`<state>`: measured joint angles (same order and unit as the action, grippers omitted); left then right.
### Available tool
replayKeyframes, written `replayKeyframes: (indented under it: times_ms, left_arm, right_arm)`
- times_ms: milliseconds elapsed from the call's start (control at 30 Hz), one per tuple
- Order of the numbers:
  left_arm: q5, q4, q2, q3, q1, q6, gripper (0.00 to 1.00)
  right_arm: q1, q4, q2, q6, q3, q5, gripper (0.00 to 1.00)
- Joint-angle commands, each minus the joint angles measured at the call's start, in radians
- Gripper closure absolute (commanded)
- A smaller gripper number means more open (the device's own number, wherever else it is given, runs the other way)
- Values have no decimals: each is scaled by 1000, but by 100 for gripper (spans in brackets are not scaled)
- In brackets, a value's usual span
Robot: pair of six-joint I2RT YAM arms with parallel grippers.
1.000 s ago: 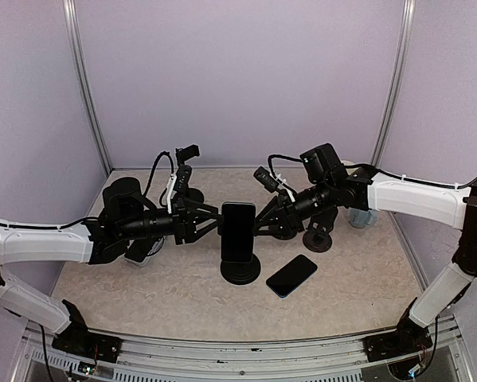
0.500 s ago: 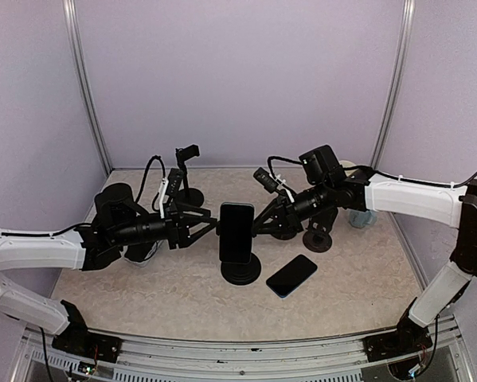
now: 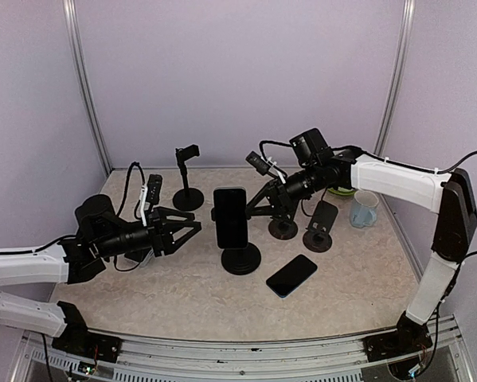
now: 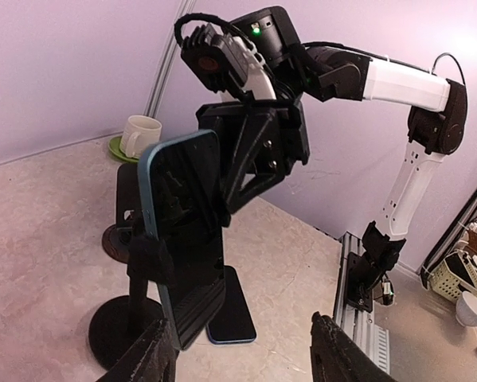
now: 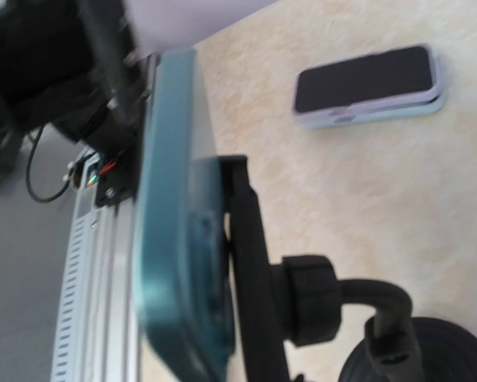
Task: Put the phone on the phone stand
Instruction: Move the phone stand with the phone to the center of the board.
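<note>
A dark phone with a teal-blue case [image 3: 232, 216] stands upright in the clamp of a black phone stand [image 3: 240, 259] at mid-table. The left wrist view shows the phone [image 4: 186, 231] screen-on. The right wrist view shows its teal back [image 5: 174, 239] against the stand's clamp [image 5: 250, 263]. My left gripper [image 3: 189, 233] hangs open to the left of the phone, apart from it, with both fingers [image 4: 154, 358] empty. My right gripper [image 3: 254, 210] sits close at the phone's right edge. Its fingers do not show in its own view, but they are closed on the phone.
A second phone [image 3: 291, 275] lies flat, front right of the stand. Other black stands are at the back left [image 3: 188, 179] and to the right [image 3: 284, 229], [image 3: 318, 231]. A light blue mug and a mug on a green saucer [image 4: 134, 137] sit at the back right.
My left arm has drawn back to the left, away from the phone. The right gripper stays by the phone's right edge, slightly raised. The phone stays on the stand.
</note>
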<state>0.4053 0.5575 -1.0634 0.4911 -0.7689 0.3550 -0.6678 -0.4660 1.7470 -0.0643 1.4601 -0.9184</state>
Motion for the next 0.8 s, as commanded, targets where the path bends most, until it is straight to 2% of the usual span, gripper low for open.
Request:
replayKeyframes:
  times_ms: [0,400,767]
  left_arm:
    - [-36,0,68,-53,5,41,44]
    - [-80,-29,220,-162,-4,78,44]
    - [-94,-45,214,-164,-18,72,44]
  right_arm:
    - [48,-8,30,-58,142,-101,100]
    - [181,-87,243,-122,421,-172,100]
    - [271,-123,413,-163,679,-209,100]
